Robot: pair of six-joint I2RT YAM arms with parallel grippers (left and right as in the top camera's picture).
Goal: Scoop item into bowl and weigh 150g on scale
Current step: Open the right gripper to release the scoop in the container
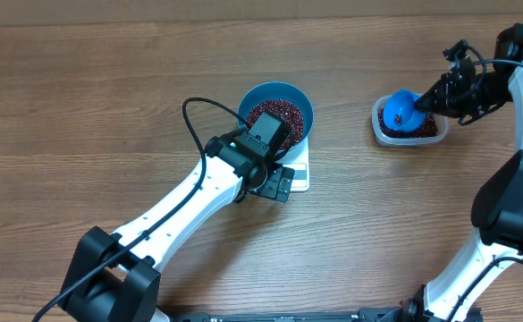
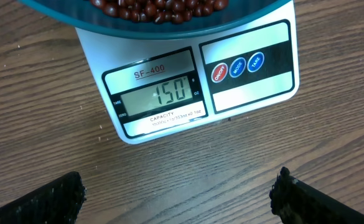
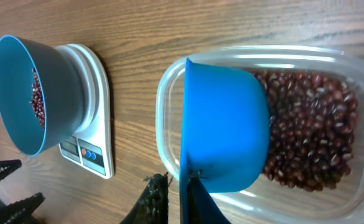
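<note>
Beans point(image 3: 306, 130) lie beneath the scoop point(image 3: 225, 124), whose handle the right gripper point(image 3: 178, 194) is just releasing over the tub point(image 3: 163, 99), upper right. Left gripper point(image 2: 178, 196), released, faces the scale point(image 2: 250, 87) front edge, centre; the bowl point(image 1: 299, 97) of beans sits on it. Table point(image 1: 82, 107) wood separates scale and tub.

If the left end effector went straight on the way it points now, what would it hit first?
Probably the scale, at its display panel, or the table just in front of it; depth is unclear. The open left end effector points down at that front edge, with the bowl beyond.
</note>
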